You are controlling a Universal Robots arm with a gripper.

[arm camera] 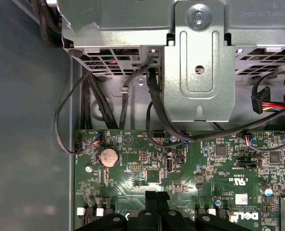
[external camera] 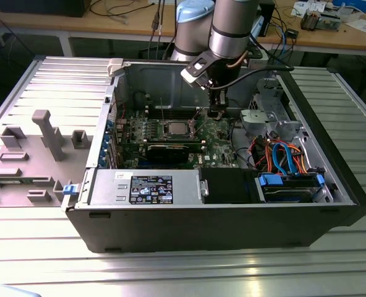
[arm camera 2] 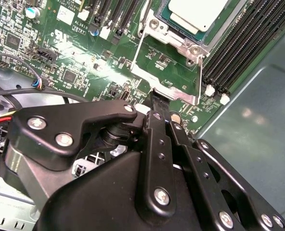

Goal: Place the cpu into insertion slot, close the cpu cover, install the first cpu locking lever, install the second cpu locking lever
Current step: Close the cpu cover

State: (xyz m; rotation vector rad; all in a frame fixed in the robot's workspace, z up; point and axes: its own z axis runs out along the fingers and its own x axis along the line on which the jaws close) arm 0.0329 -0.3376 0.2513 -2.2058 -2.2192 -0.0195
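Exterior view's left: a grey fixture lay on the bench beside the open computer case.
Cpu: the cpu sat in the insertion slot at mid-board.
Cpu cover: the cpu cover stood swung open, with green board visible through its window.
Fingers: the fingers were close together, seemingly pinching the cover's free edge.
Exterior view's right: a drive cage and blue cables sat inside the case.
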